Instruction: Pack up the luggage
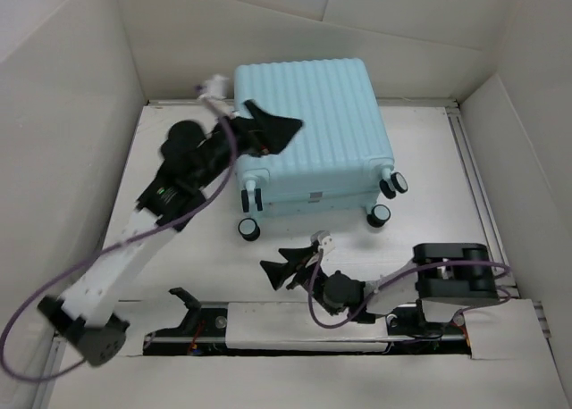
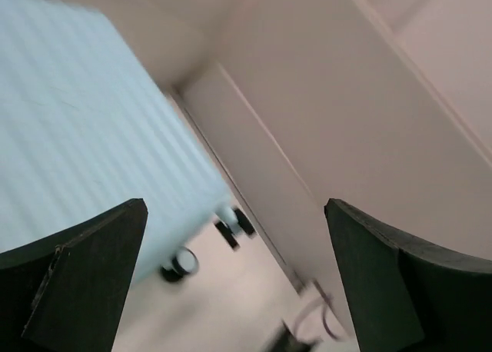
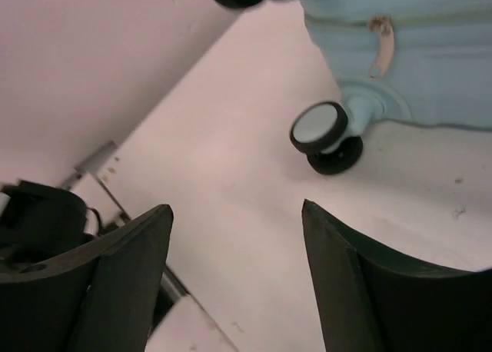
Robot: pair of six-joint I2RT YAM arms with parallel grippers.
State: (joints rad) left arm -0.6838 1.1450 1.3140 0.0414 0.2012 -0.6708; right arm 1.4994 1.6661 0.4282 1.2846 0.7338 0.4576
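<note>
Luggage [image 1: 313, 128] is lying closed; left gripper [image 2: 236, 206] is hovering above, wide open, empty; right gripper [image 3: 236, 207] likewise, near wheels [image 3: 323, 133].

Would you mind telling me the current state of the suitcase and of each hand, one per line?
suitcase: closed, lying flat on the table, wheels toward the near edge.
left hand: open, empty, over the suitcase's left half.
right hand: open, empty, above the table in front of the wheels.

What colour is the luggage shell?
Pale aqua-blue with ribs; the luggage shows best in the top view.
</note>
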